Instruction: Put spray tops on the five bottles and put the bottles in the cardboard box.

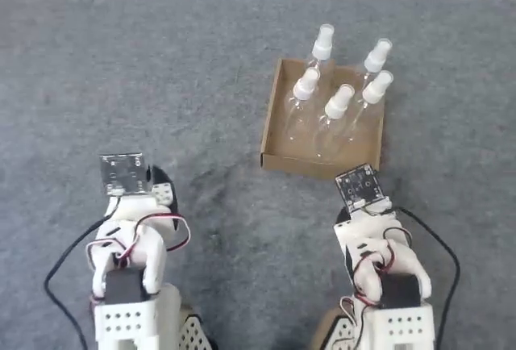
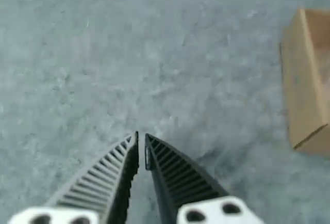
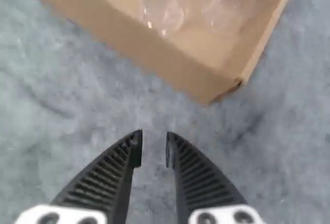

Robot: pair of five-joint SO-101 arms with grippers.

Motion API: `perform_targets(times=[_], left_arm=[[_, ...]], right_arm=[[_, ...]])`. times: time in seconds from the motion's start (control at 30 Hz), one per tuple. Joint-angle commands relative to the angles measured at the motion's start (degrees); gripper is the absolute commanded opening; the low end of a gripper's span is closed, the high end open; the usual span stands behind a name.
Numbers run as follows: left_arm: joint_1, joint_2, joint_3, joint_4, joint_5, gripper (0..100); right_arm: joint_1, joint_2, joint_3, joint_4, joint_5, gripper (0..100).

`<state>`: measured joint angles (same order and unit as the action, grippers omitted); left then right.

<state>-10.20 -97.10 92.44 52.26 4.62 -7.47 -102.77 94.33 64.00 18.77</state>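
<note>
Grey matting (image 1: 161, 76) spreads under both arms. Over on the left, the left arm (image 1: 129, 241) sits low at the near side, well apart from everything else. Its left gripper (image 2: 142, 140) points down at bare matting, fingers drawn all but together with nothing between them. Further right and farther back stands the cardboard box (image 1: 272, 112), open at the top. All five bottles (image 1: 302, 116) stand upright inside it, packed close, each one wearing its white spray top (image 1: 339, 100). The clear bodies show through the box's open top from the right wrist view too. Right of that, the right arm (image 1: 375, 245) sits just in front of the box's near right corner. The right gripper (image 3: 153, 139) hangs over the matting just short of the box's near wall, fingers a little apart and holding nothing.
</note>
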Motion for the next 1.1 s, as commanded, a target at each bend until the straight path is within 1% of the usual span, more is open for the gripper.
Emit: perform_targets(times=[0.0,0.07,0.17,0.2,0.23,0.33,0.5,0.67,1.07], left_arm=[[0.00,-0.97,3.12,-2.11,-10.29,1],[-0.18,-0.44,4.62,-4.31,-18.11,1],[0.26,-0.79,4.44,-0.88,-31.38,1],[0.53,-0.53,4.44,0.53,-34.90,1],[1.23,-0.79,4.44,2.11,-36.31,1],[2.11,-0.88,4.44,6.77,-36.48,1],[2.02,-0.88,4.44,13.01,-36.57,1],[2.02,-0.97,4.44,17.58,-36.57,1],[2.11,-0.97,4.44,18.02,-36.57,1]], right_arm=[[0.48,-1.19,2.11,-2.77,0.26,4.1],[0.40,-1.19,2.11,-1.98,0.18,4.1],[0.04,-1.01,2.11,-1.98,-1.32,4.0],[0.22,-1.01,2.11,-1.98,-2.64,3.8],[0.22,-1.01,2.11,-1.89,-3.87,3.0],[0.22,-1.01,2.11,0.92,-4.84,1.0],[-0.04,-1.10,2.11,10.68,-4.92,0.9],[-0.04,-1.10,2.11,10.77,-5.01,0.9],[-0.04,-1.10,2.11,10.77,-5.01,0.9]])
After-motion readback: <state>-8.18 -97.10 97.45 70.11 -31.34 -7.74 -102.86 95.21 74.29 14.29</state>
